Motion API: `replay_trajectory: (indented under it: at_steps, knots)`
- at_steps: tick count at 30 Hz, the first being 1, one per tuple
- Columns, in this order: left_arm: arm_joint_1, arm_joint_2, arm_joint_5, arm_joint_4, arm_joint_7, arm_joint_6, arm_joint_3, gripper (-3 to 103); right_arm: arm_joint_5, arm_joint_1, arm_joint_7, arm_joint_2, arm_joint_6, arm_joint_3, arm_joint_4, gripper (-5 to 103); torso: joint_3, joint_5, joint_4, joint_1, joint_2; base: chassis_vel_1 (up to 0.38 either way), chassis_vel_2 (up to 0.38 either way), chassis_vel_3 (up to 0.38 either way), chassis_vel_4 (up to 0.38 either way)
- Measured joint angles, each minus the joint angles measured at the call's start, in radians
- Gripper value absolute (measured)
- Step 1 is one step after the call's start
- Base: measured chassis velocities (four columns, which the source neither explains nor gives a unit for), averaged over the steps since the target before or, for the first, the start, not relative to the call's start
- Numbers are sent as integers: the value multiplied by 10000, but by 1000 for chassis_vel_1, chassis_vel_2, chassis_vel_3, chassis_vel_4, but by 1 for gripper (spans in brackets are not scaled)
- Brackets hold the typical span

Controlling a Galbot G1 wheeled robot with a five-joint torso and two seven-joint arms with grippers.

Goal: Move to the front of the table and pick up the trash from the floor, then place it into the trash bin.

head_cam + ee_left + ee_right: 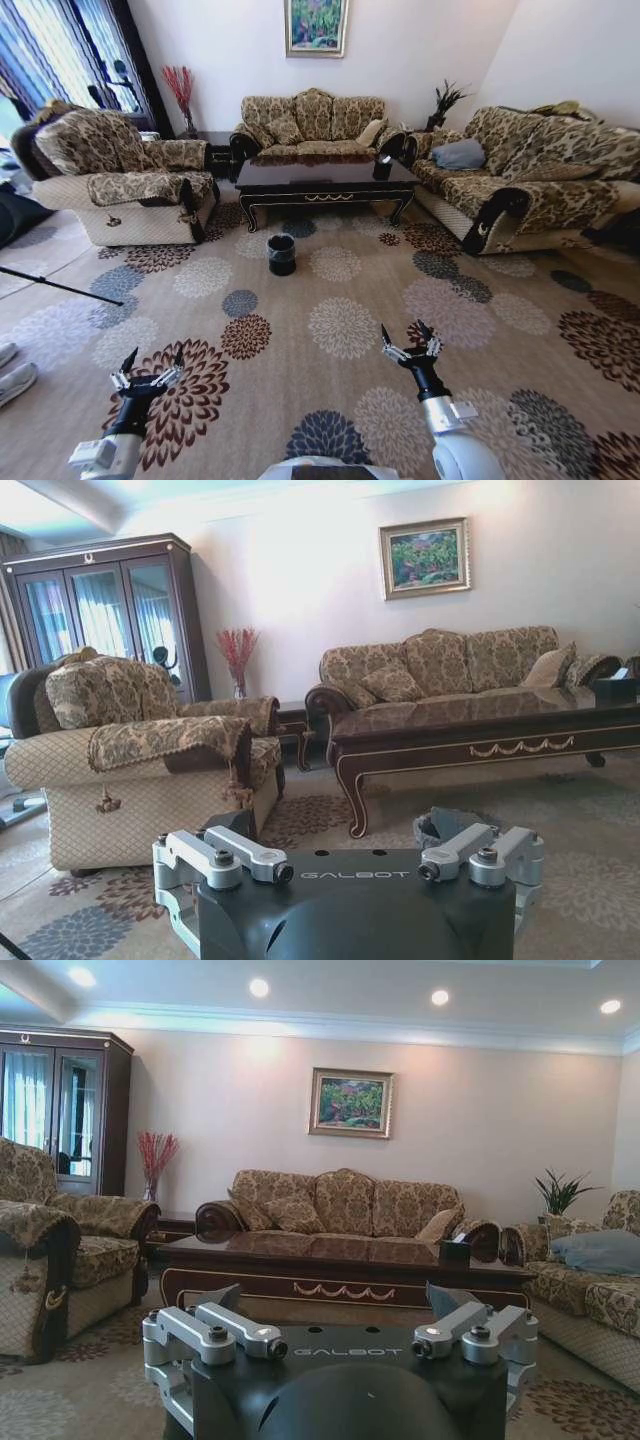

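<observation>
Both grippers, left [150,372] and right [410,343], are held spread open and empty over near carpet [340,300]. Bin [282,254] sits far ahead before table [325,180], roughly midway between arms. Trash cannot be made out.

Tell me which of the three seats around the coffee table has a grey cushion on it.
The sofa on the robot's right. A plain grey cushion lies on its seat near the far end; the middle sofa and the left armchair carry only patterned fabric.

Your left gripper [150,364] sits at 7 o'clock, right gripper [409,338] at 5, both arms forward, fingers spread wide.
</observation>
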Motion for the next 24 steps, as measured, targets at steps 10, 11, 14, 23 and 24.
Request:
replay_trajectory:
  at_steps: [10, 11, 14, 23, 24]
  knots:
    - [0, 0, 0, 0, 0, 0, 0, 100, 0, 1, 0, 0, 0, 0, 0, 100, 300, 0, 0, 222, 521, 0, 0, 0, 0]
    - [0, 0, 0, 0, 0, 0, 0, 100, 0, 1, 0, 0, 0, 0, 0, 100, 300, 0, 0, 222, 521, 0, 0, 0, 0]
    - [0, 0, 0, 0, 0, 0, 0, 100, 0, 0, 0, 1, 0, 0, 0, 100, 399, -1, 0, 305, 703, 0, 0, 0, 0]
    - [0, 0, 0, 0, 0, 0, 0, 100, 0, 0, 0, 0, 0, 0, 0, 100, 614, 0, 0, 477, 1089, 0, 0, 0, 0]
    - [0, 0, 0, 0, 0, 0, 0, 100, 0, 0, 0, 0, 0, 0, 0, 100, 662, -1, 0, 511, 1172, 0, 0, 0, 0]
